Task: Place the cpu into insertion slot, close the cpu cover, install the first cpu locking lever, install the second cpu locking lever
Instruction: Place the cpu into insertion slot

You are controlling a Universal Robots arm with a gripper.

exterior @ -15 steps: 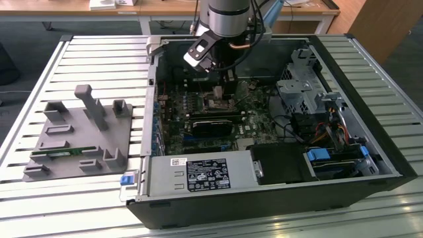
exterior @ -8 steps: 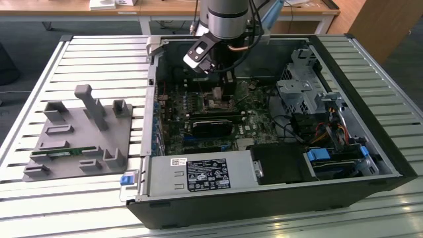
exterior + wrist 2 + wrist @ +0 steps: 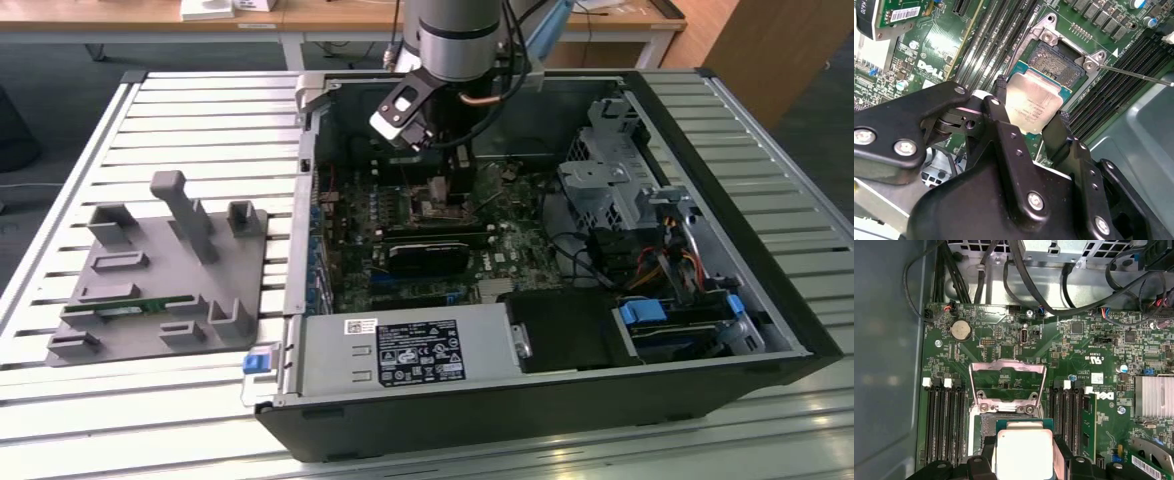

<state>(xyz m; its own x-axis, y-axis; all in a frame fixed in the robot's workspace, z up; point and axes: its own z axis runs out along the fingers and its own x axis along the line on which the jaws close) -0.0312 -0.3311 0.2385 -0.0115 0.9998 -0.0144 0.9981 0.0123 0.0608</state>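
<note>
A small flat square cpu (image 3: 1033, 102), with a dull, brushed silvery-grey metal top on a thin green rim, is sitting clamped in the gripper (image 3: 1031, 105). Its two matte black, bolt-studded fingers (image 3: 1004, 127) are pressing against opposite edges of the chip, spread just as wide as the chip itself. The chip is hovering close over the open insertion slot (image 3: 1056, 62), a dark square bed of fine pins framed in bright metal, and is not yet seated in it.

In the first wrist view the cpu cover (image 3: 1007, 365), a thin silvery metal frame with an open middle, is standing swung up beyond the socket on the glossy green circuit board (image 3: 1069, 340).

In the exterior view the grey, round-bodied robot arm (image 3: 454, 30) is reaching steeply down into an open black computer case (image 3: 534, 410), which is lying on a ribbed metal table (image 3: 107, 420).
</note>
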